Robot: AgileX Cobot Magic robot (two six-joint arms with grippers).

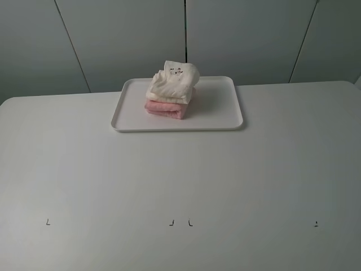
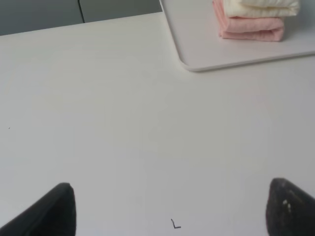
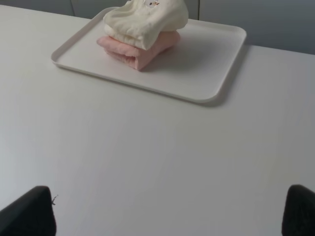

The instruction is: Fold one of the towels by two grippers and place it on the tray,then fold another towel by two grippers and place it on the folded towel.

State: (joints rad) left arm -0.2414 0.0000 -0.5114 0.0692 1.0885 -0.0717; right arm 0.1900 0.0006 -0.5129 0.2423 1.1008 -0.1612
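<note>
A folded cream towel (image 1: 174, 80) lies on top of a folded pink towel (image 1: 166, 108) on the white tray (image 1: 220, 110) at the back middle of the table. Both towels also show in the right wrist view, cream (image 3: 147, 19) over pink (image 3: 140, 49), on the tray (image 3: 206, 64). The left wrist view shows the pink towel (image 2: 251, 27), the cream towel's edge (image 2: 261, 7) and the tray corner (image 2: 197, 49). My left gripper (image 2: 172, 209) and right gripper (image 3: 170, 214) are open and empty, well above the bare table, far from the tray. Neither arm shows in the exterior view.
The white table (image 1: 180, 186) carries small black marks (image 1: 48, 222) near its front edge. Grey wall panels (image 1: 124, 34) stand behind the table.
</note>
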